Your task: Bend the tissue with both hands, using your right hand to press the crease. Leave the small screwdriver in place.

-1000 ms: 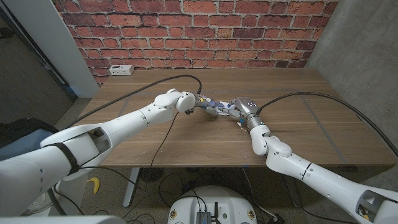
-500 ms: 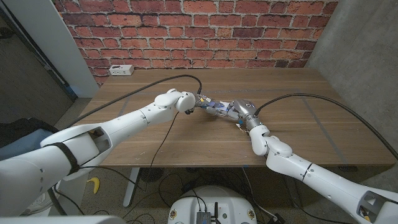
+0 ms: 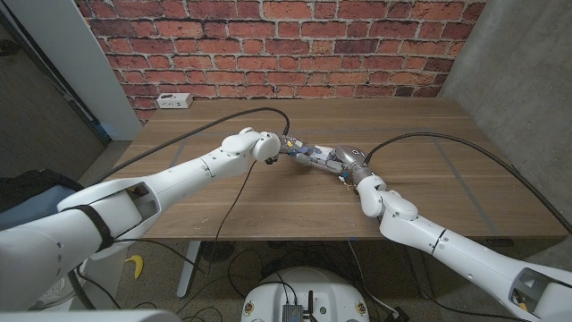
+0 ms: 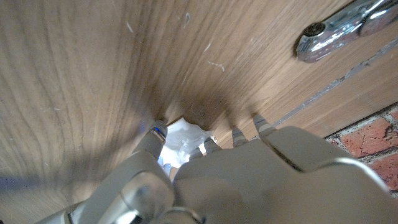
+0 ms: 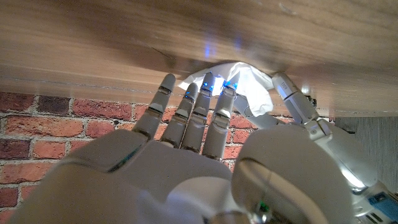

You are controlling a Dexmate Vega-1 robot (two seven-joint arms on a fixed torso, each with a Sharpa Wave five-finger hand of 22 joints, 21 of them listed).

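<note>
Wooden table w/ white power strip at far left corner by red brick wall, grey concrete wall on right, yellow banana-like item on floor below.

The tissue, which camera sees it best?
The right wrist view: the white tissue shows crumpled on the table past the right hand's fingers. In the left wrist view, just a small white patch peeks between the fingers. In the head view, both hands cover it.
</note>
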